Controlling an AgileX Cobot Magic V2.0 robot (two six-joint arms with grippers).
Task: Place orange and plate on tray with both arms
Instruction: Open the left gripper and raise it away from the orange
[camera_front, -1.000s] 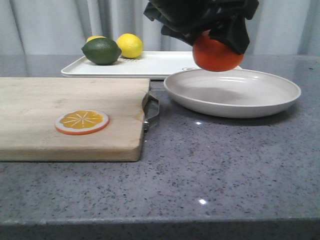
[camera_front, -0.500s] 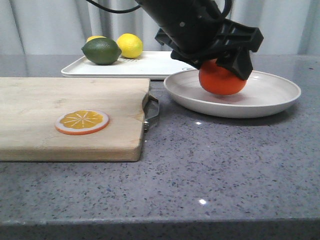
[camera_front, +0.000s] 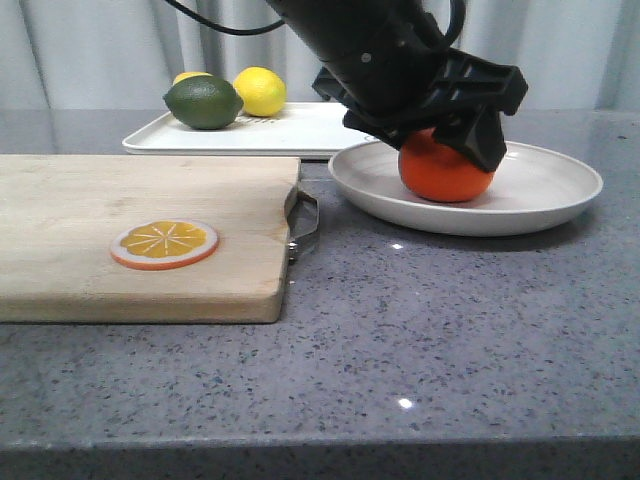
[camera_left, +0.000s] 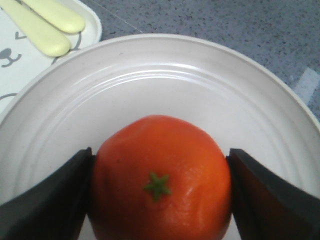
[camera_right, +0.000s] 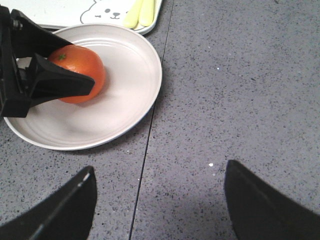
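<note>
The orange (camera_front: 445, 172) sits in the off-white plate (camera_front: 560, 205) on the grey counter, just in front of the white tray (camera_front: 310, 130). My left gripper (camera_front: 447, 150) comes down over it from above. In the left wrist view both black fingers (camera_left: 50, 205) press the sides of the orange (camera_left: 160, 175), shut on it, with the plate (camera_left: 165, 80) underneath. My right gripper (camera_right: 157, 200) hangs open over bare counter beside the plate (camera_right: 135, 100), empty; the orange (camera_right: 77, 70) shows there too. The right gripper is outside the front view.
A wooden cutting board (camera_front: 120, 200) with a metal handle lies left of the plate and carries an orange slice (camera_front: 164, 243). An avocado (camera_front: 203, 102) and lemons sit at the tray's left end. Pale yellow utensil handles (camera_left: 45, 25) lie on the tray.
My left gripper has come down with the orange, from above the plate's rim to resting inside the plate. Nothing else on the counter has moved.
</note>
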